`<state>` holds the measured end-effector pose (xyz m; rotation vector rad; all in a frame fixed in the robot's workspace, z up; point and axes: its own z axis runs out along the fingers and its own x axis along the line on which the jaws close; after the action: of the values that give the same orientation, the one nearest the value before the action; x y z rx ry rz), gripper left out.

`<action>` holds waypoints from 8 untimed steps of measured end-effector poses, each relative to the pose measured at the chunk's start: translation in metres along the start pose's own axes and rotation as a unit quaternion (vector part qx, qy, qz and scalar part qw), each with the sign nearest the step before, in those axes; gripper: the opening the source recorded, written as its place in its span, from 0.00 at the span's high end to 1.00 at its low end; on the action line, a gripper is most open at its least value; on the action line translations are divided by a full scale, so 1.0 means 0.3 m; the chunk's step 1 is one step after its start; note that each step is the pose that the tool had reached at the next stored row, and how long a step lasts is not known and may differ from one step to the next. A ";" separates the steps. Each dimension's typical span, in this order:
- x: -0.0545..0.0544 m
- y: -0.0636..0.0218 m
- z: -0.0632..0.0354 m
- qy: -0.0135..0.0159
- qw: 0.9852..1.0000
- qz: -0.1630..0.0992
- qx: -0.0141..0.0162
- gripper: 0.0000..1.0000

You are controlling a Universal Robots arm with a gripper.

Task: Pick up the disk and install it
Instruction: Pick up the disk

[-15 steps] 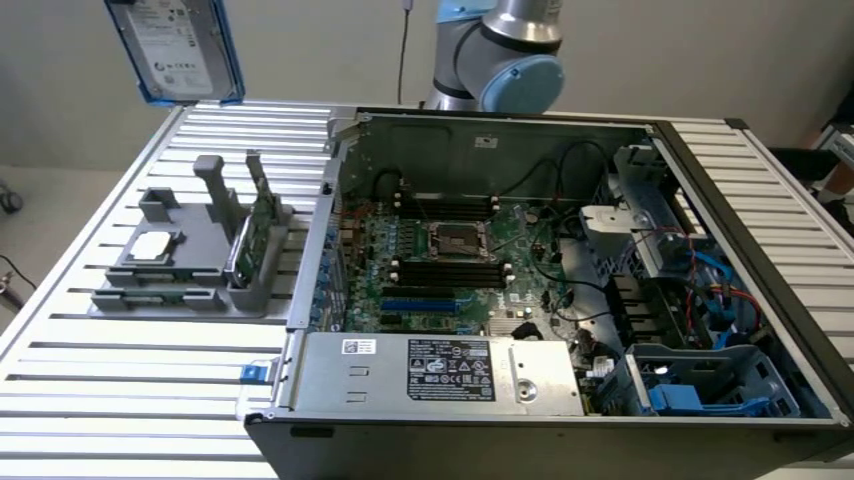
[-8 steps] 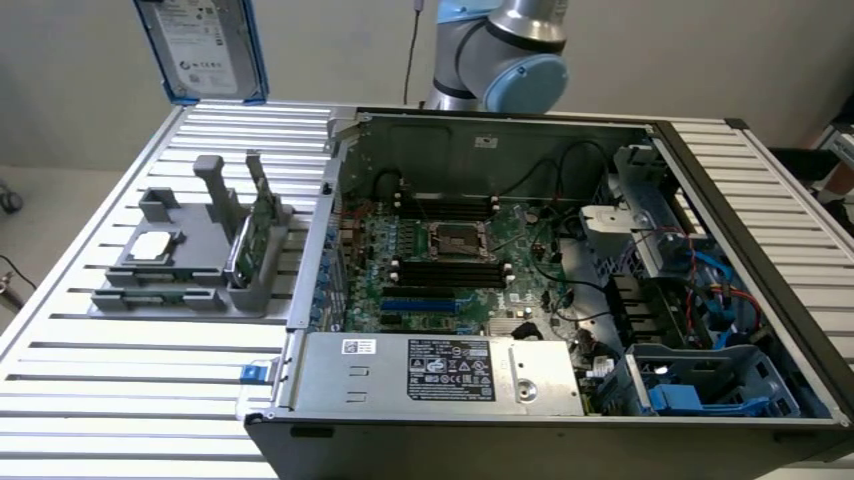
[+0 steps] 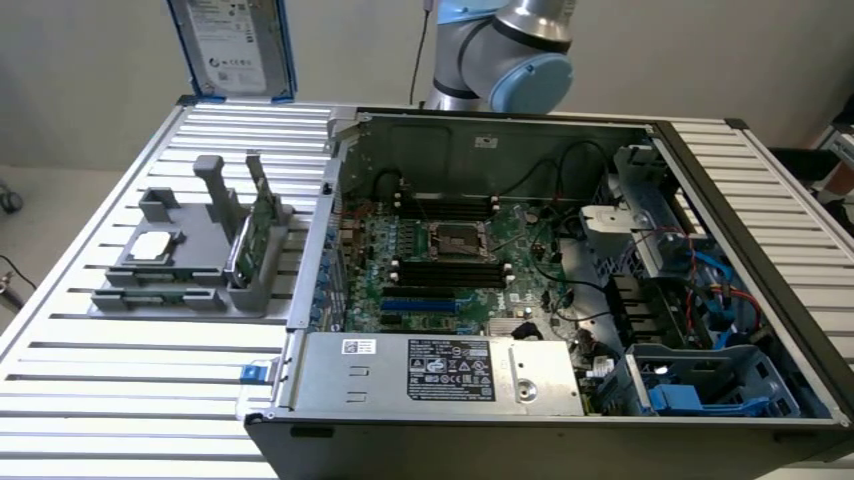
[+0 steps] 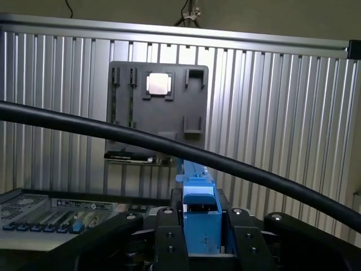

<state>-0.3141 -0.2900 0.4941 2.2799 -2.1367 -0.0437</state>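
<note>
Over ribbed metal table (image 3: 107, 370), silver, white-labelled, blue-framed disk (image 3: 238, 50), upright, in grip of tool (image 4: 201, 240).

Bright, even light from above bleaches the slatted table (image 3: 107, 380) near white in the exterior view and leaves the computer case (image 3: 467, 135) interior shadowed, while in the wrist view the disk (image 4: 200, 220) glows vivid blue and the cable (image 4: 169, 148) crosses as a dark, unlit band.
</note>
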 end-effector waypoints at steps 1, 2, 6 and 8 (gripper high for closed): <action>0.004 -0.015 -0.004 0.000 1.000 0.000 0.000 0.67; 0.007 -0.029 -0.008 0.000 1.000 0.000 0.000 0.67; 0.024 -0.089 -0.025 0.000 1.000 0.000 -0.001 0.67; 0.034 -0.118 -0.034 0.000 1.000 0.000 -0.001 0.67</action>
<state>-0.2777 -0.2978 0.5032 2.2788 -2.1356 -0.0466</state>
